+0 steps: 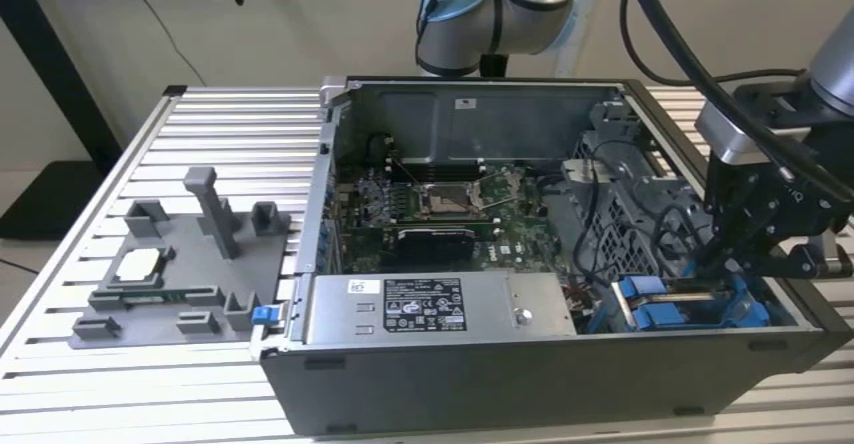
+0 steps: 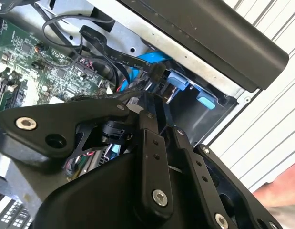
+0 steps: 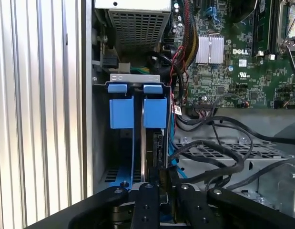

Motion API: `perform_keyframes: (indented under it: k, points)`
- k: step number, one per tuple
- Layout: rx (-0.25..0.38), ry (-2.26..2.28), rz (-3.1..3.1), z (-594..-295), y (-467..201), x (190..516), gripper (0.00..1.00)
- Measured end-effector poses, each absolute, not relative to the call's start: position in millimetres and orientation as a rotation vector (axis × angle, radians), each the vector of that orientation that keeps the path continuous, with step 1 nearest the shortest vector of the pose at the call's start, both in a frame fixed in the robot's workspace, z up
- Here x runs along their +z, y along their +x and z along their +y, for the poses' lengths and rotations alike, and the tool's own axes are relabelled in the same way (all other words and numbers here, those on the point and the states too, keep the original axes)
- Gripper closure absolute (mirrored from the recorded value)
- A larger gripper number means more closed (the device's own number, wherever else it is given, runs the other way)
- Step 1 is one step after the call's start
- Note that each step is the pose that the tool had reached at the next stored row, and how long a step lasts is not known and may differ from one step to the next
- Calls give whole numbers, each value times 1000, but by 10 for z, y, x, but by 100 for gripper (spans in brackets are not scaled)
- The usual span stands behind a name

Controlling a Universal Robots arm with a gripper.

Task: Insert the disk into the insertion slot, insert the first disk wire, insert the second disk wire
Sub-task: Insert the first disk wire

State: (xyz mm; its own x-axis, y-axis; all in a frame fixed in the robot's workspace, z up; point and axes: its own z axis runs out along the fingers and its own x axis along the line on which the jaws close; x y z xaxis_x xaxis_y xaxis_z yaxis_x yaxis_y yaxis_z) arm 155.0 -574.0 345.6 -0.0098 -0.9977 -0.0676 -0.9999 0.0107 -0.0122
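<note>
The slatted metal counter [image 1: 214, 114] carries an open computer case [image 1: 534, 384], lying on its side with the interior exposed. The arm [image 1: 494, 14] stands behind the case and reaches round over the end at the exterior view's right.

Inside the case, the motherboard [image 1: 441, 204] occupies the middle. The grey labelled power-supply box [image 1: 441, 304] sits along the near wall. A grey fixture block [image 1: 187, 274] rests on the counter, right beside the case on the exterior view's left.

The gripper [image 1: 731, 264] is lowered into the corner of the case at the exterior view's right, directly over the drive cage. In both wrist views the gripper [image 3: 162, 177] [image 2: 161, 102] points straight at the mouth of the cage. Whether it is together or clamped on anything cannot be told.

The insertion slot [image 3: 137, 138] is one of two side-by-side bays in the cage, each with blue plastic tabs [image 3: 122, 112] at its mouth. In the exterior view the same cage mouth appears as blue plastic [image 1: 667, 314] just beside the power-supply box.

The disk [image 3: 157, 148] stands edge-on inside the bay nearer the motherboard, beneath that bay's blue tab, in line with the gripper. The bay beside it is open and dark.

Black cables [image 3: 218, 157] loop across the perforated metal next to the cage. In the second wrist view a black connector [image 2: 155, 71] sits just ahead of the gripper's tip, with a blue cable [image 2: 142, 59] running behind it. Contact between the connector and the disk cannot be confirmed.
</note>
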Motion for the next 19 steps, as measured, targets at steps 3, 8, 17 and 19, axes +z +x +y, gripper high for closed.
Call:
perform_keyframes:
  k: [3,8,17,19]
  points:
    - [57,-2173,2186,-5741,1551,3444,100]
    - [55,-2177,2180,-5745,1550,3429,100]
    - [50,-2175,2178,-5748,1551,3409,100]
    - [49,-2175,2178,-5748,1550,3405,100]
